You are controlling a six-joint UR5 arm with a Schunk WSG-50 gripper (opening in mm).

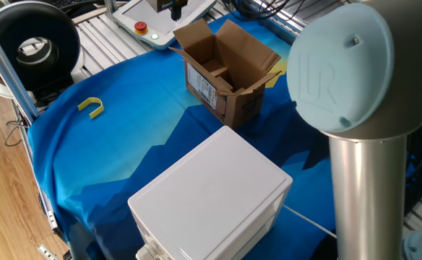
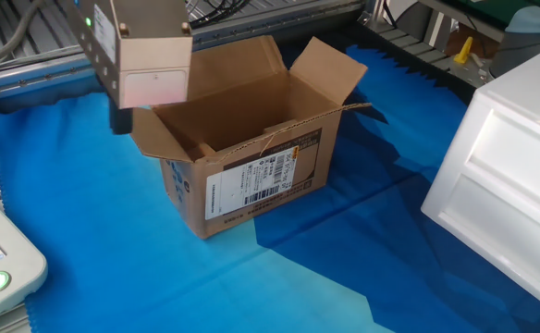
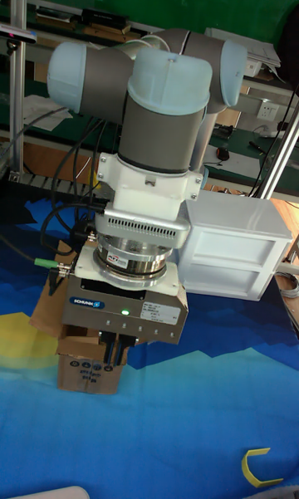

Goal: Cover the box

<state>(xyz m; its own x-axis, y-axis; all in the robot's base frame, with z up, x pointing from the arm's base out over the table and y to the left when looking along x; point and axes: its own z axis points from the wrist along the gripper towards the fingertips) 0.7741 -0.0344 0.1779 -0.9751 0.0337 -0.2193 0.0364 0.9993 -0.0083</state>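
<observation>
One fixed view looks down past the arm's shoulder; the other sits close, off to one side; the tall view faces the arm. All share the box (image 1: pixel 225 76).

the box (image 2: pixel 251 171) is a small brown corrugated carton standing upright on the blue cloth. its four top flaps are splayed open. a white barcode label is on its long side.

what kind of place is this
Most likely a robotics lab or test cell: a grey and pale blue robot arm works over a blue cloth-covered table, with aluminium frame posts and cluttered workbenches behind.
</observation>
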